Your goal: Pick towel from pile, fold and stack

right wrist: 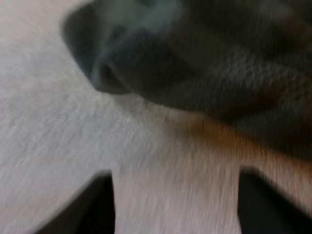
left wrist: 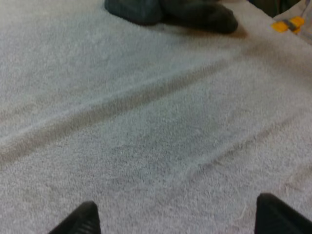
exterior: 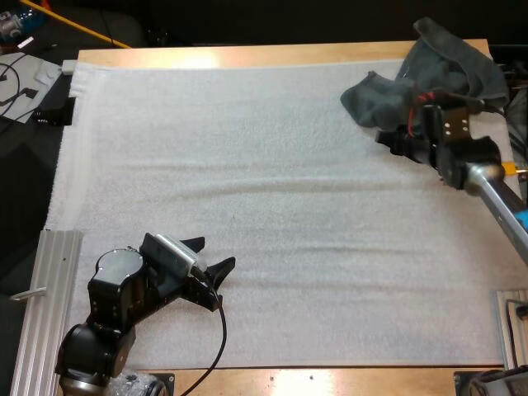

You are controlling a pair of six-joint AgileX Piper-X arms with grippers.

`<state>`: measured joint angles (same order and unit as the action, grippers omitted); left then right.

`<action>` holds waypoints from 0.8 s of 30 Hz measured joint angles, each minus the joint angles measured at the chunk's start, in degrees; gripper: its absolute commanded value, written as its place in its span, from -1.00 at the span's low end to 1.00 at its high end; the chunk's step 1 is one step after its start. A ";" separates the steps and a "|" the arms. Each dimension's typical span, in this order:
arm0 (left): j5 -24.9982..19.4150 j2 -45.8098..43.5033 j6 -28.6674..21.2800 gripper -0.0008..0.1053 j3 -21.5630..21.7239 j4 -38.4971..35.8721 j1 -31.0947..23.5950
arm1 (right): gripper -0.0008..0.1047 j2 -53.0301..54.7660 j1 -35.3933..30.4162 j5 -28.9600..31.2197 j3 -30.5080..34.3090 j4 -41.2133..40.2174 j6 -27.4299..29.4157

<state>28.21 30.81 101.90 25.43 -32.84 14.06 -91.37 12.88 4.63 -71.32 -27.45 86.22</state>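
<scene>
One heap of dark grey-green towel [exterior: 437,74] is seen at the far right corner of the mat [exterior: 289,206], crumpled and partly draped over the mat's far edge onto the table [exterior: 247,56]. Whether the heap is made of one towel or several cannot be told.

Two grippers are counted. The left gripper [exterior: 216,252] is held low over the mat near the near left corner, pointed toward the far right, well apart from the towel. In the left wrist view its fingers are spread wide, with bare mat between them and nothing gripped, and the towel is seen far ahead.

The right gripper [exterior: 394,142] is brought in from the right edge and angled down toward the left, just beside the near edge of the towel. In the right wrist view its fingers are set wide apart over the mat, clear of the cloth, and a rolled fold of the towel [right wrist: 204,63] lies just beyond them. Nothing is held.
</scene>
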 measured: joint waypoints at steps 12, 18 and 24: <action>0.00 0.00 0.07 0.21 0.00 0.00 0.00 | 0.03 -14.69 -1.96 3.14 -6.22 1.93 -0.11; 0.67 0.00 0.07 0.21 0.00 0.00 0.00 | 0.01 -18.13 -3.68 4.73 -7.04 4.65 -0.89; 0.67 0.00 0.07 0.22 0.00 0.00 0.00 | -0.15 -18.63 -3.56 5.82 -7.18 5.67 -0.95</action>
<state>28.88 30.81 101.98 25.43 -32.84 14.06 -110.01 9.32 10.45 -78.49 -21.78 85.27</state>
